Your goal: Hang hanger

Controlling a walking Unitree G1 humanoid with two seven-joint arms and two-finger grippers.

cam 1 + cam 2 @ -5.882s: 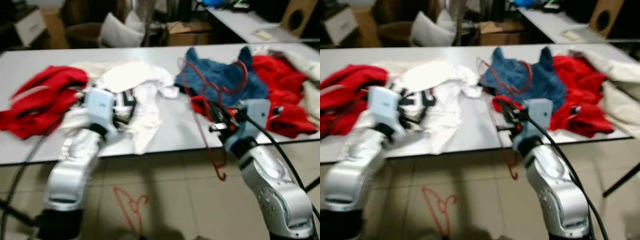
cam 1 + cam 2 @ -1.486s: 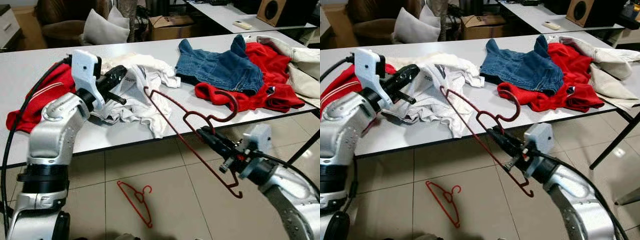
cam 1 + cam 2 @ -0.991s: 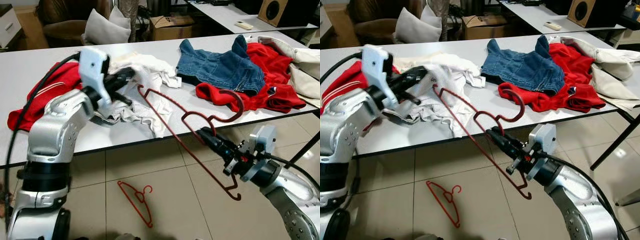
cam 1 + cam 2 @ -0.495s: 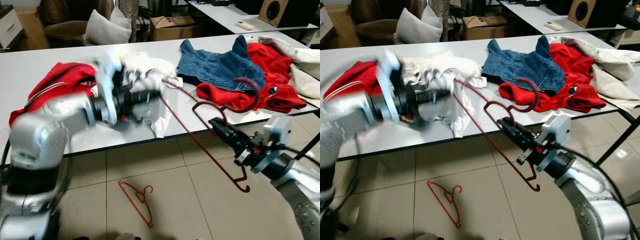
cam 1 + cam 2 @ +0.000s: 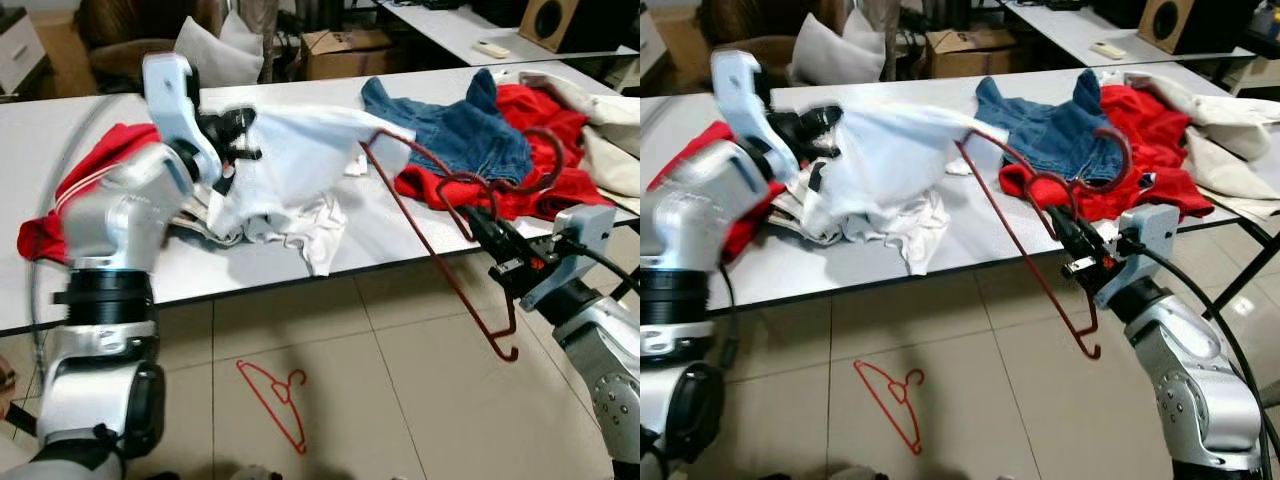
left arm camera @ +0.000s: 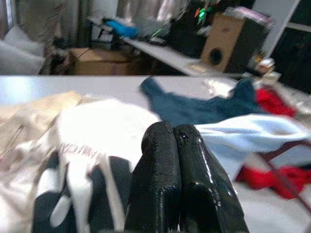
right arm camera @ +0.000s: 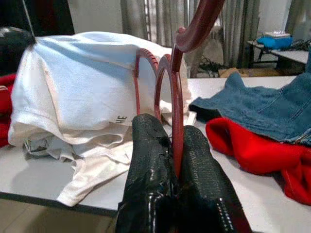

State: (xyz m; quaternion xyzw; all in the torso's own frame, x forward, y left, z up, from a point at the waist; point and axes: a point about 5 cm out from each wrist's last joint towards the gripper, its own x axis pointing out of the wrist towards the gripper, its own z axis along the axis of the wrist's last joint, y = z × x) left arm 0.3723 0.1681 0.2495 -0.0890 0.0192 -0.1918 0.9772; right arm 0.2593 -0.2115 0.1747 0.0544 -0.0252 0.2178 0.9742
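the right hand [image 5: 1068, 232] is gripping the red hanger [image 5: 1025, 225], whose far tip is entering the white shirt [image 5: 890, 150] that the clenched left hand [image 5: 238, 135] is lifting.

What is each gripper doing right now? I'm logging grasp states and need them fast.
Left gripper: shut on the white shirt, lifting it off the table.
Right gripper: shut on the red hanger.

Left hand [image 6: 176, 145] fingers pressed together over a white shirt [image 6: 104, 128], blue denim [image 6: 194, 104] on the table beyond
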